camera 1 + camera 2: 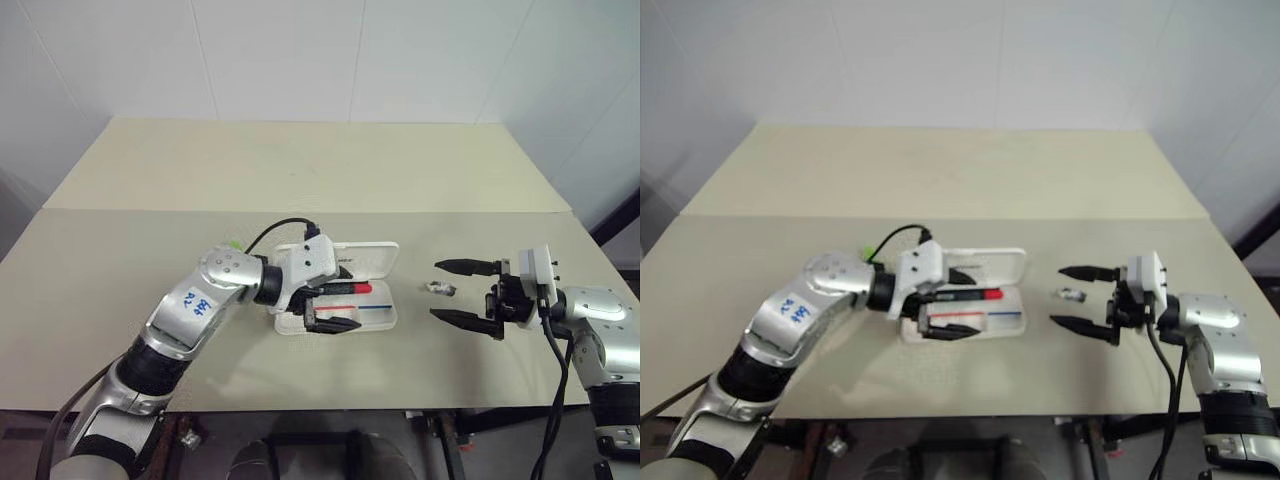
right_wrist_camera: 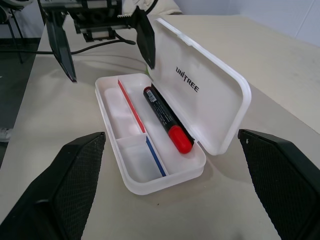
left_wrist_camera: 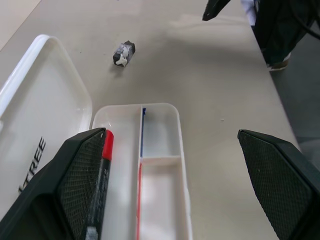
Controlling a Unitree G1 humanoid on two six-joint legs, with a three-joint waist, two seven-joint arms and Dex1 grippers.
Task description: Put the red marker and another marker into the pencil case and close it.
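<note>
A pale beige surface (image 1: 300, 170) meets white walls (image 1: 300, 50). At centre, the open pencil case (image 1: 385, 318) holds the red marker (image 1: 352, 288). Left end effector (image 1: 334, 306) and right end effector (image 1: 462, 292) both spread, empty.

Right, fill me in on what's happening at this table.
The pencil case lies open with the red marker in its long slot. The left gripper, open, hovers over the case. The right gripper waits open beside it. A green marker peeks out behind the left arm, not yet packed.
</note>
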